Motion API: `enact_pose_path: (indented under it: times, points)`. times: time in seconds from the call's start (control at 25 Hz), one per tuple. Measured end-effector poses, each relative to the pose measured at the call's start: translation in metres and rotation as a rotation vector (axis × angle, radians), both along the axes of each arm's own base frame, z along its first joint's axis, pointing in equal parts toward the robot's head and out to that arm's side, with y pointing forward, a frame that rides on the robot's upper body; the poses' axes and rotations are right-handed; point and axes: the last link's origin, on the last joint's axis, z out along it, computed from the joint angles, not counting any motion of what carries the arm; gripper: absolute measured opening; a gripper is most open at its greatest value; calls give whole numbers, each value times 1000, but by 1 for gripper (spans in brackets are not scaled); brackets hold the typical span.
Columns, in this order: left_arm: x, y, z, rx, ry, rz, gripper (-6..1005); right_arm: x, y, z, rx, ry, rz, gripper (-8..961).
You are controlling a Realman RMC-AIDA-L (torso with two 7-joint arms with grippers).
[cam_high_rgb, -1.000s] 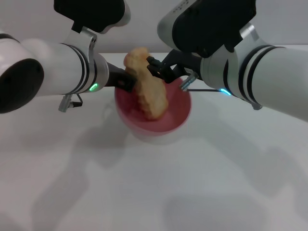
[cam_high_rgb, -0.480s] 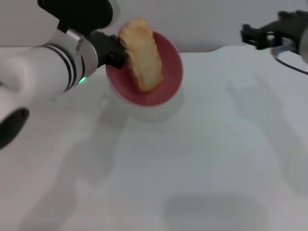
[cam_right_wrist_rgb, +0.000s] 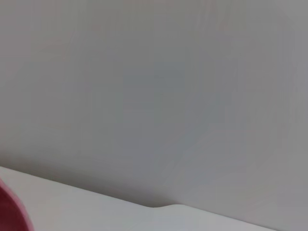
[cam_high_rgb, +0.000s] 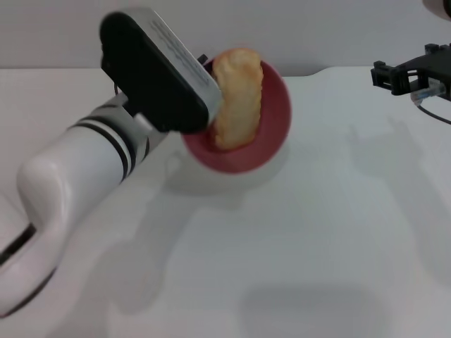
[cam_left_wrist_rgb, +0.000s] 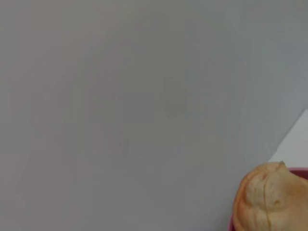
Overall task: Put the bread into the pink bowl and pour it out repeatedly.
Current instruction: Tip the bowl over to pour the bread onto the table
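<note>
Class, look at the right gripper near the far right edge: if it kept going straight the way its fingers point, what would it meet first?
The right gripper points left, toward the tilted pink bowl holding the bread. Probably the bowl's rim first, though depth is unclear.

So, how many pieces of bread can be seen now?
1. The bread lies inside the tilted pink bowl, which the left arm lifts above the table. More could be hidden behind the arm.

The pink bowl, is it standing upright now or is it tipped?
Tipped. In the head view the pink bowl is lifted off the table, its opening facing the camera, with the bread still leaning inside.
</note>
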Motion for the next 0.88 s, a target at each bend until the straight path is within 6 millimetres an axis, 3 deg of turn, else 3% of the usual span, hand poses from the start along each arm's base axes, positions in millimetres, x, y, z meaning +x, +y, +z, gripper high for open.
enact_pose_path:
  times: [0.28,0.52,0.68,0.88]
  points:
    - [-10,-10,-16,31,256,-148,40,10,1,6,25,-4,-22,754]
    - [-10,-13,-18,63,379,-224,40,31,3,36,141,52,-78,751]
    - [-7,-16,-20,83,408,-257,40,39,2,46,178,63,-97,747]
    - [-4,-12,-16,107,375,-232,40,41,3,42,162,55,-102,742]
